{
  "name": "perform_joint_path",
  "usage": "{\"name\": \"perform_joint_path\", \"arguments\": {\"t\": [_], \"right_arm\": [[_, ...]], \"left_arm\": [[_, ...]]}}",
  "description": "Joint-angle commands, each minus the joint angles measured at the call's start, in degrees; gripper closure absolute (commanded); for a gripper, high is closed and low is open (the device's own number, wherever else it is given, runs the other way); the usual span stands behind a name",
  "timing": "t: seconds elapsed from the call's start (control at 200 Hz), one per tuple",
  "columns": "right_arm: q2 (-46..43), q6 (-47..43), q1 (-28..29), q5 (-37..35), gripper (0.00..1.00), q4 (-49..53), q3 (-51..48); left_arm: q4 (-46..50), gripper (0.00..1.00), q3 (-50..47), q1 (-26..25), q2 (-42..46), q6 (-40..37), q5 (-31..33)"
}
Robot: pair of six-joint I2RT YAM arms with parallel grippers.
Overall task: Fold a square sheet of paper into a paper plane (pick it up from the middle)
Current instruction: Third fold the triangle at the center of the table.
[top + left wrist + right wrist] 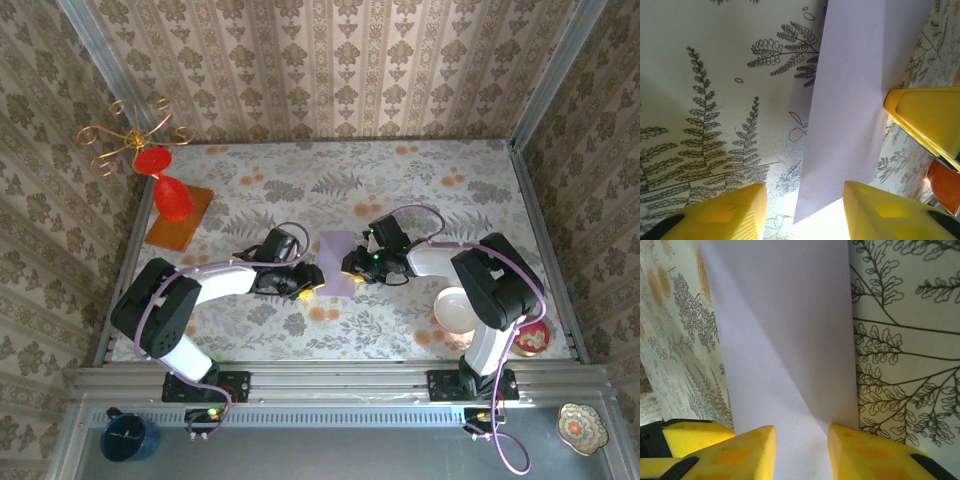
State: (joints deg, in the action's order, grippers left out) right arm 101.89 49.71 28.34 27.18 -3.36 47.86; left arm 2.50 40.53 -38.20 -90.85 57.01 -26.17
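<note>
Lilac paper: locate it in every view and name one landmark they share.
Top external: lilac paper mid-tablecloth, between left gripper and right gripper.
Left wrist: paper upper right, slanting down to bottom centre.
Right wrist: paper a broad central band, top to bottom.
Shared landmark: the fern-print tablecloth beneath it.

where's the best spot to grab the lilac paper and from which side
Probably a long edge of the lilac paper, midway along, coming low from the left or right. It lies flat as a narrow folded strip running front to back, so only its side edges offer a pinch.
</note>
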Motion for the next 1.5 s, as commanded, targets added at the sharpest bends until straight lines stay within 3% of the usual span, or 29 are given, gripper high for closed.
{"name": "perform_joint_path", "arguments": {"t": [0.0, 0.32, 0.555, 0.92, 1.105, 1.235, 1.381, 1.491], "right_arm": [[2.44, 0.44, -0.38, -0.82, 0.65, 1.52, -1.17], [2.09, -0.03, -1.18, -0.99, 0.66, 1.51, -1.79], [2.21, -0.08, -1.44, -1.07, 0.66, 1.44, -2.07], [1.54, -0.06, -1.44, -2.12, 0.67, 1.81, -2.17], [0.96, -0.48, -1.44, -1.83, 0.66, 1.39, -1.99], [-1.30, -2.58, -1.53, -1.84, 0.63, 0.76, -1.30], [-6.93, -8.85, -1.15, -3.25, 0.57, 0.02, -0.49], [-12.38, -17.73, 1.48, -8.80, 0.47, 1.00, -0.78]], "left_arm": [[1.50, 0.57, 2.15, -0.38, -1.47, -0.93, -1.22], [-1.77, 0.59, 4.03, 0.03, -4.54, -1.20, -4.45], [-4.92, 0.60, 6.76, 3.84, -9.12, -3.90, -7.50], [-4.09, 0.71, 10.27, 6.54, -13.30, -6.38, -10.04], [-4.57, 0.82, 9.75, 7.08, -13.39, -6.08, -10.08], [-6.30, 0.95, 9.09, 7.08, -12.80, -4.66, -10.30], [-7.57, 0.97, 8.43, 7.08, -11.20, -2.74, -10.30], [-8.93, 0.97, 7.52, 7.08, -9.46, -0.51, -10.30]]}}
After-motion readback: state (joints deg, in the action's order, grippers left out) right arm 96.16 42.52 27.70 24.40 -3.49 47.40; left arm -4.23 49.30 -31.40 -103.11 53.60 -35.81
